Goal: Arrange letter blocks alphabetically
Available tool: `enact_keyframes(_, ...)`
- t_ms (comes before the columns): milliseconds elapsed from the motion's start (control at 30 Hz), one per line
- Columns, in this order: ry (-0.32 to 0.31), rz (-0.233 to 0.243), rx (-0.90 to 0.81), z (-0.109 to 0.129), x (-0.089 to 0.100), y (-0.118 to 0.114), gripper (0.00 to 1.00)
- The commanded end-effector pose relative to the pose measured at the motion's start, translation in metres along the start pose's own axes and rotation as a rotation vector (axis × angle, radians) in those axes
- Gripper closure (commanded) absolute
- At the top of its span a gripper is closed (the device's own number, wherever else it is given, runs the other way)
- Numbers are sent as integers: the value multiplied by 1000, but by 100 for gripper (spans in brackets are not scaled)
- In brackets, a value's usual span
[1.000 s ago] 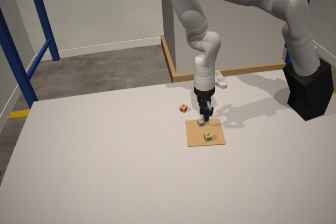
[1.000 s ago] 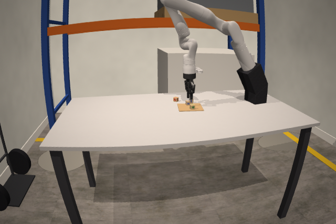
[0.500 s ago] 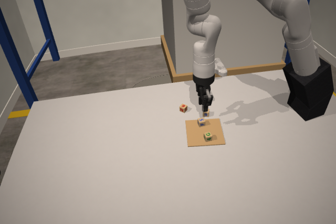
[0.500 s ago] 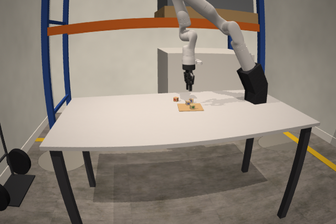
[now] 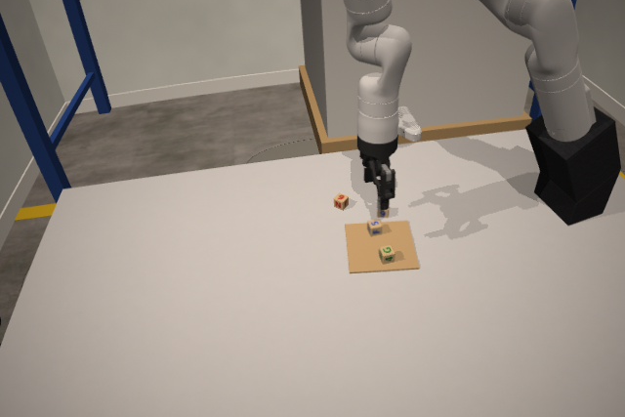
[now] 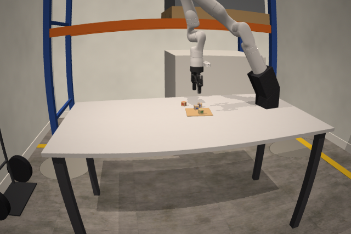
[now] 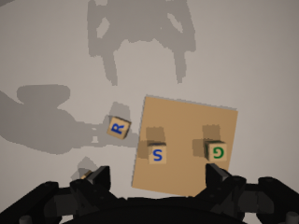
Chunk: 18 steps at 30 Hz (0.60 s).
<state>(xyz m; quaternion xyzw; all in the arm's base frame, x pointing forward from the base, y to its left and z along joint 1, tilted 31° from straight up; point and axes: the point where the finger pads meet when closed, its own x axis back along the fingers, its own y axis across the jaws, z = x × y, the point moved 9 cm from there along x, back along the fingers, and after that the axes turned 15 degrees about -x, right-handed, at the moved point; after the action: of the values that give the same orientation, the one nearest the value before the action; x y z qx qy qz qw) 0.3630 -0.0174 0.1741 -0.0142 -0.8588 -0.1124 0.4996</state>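
A tan mat (image 5: 382,244) lies flat on the table. On it, a block with a blue S on top (image 5: 374,227) sits near the back edge, and a block with a green G on top (image 5: 387,253) sits further in. A block with a blue R on top (image 7: 119,127) lies on the table just off the mat, turned askew. A block with red marks (image 5: 341,200) lies apart on the table. My gripper (image 7: 157,175) is open and empty, raised above the S block (image 7: 157,153). It also shows in the exterior view (image 6: 197,90).
The arm's black base (image 5: 575,170) stands at the table's far right. A grey box with a wooden rim (image 5: 424,49) stands behind the table. Blue rack posts (image 5: 30,114) stand to the left.
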Motion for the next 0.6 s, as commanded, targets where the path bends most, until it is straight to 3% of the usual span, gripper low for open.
enact_keyframes(0,-1,0,0,0,0,0,0)
enact_keyframes(567,-2,2,-5,0,0,-1,0)
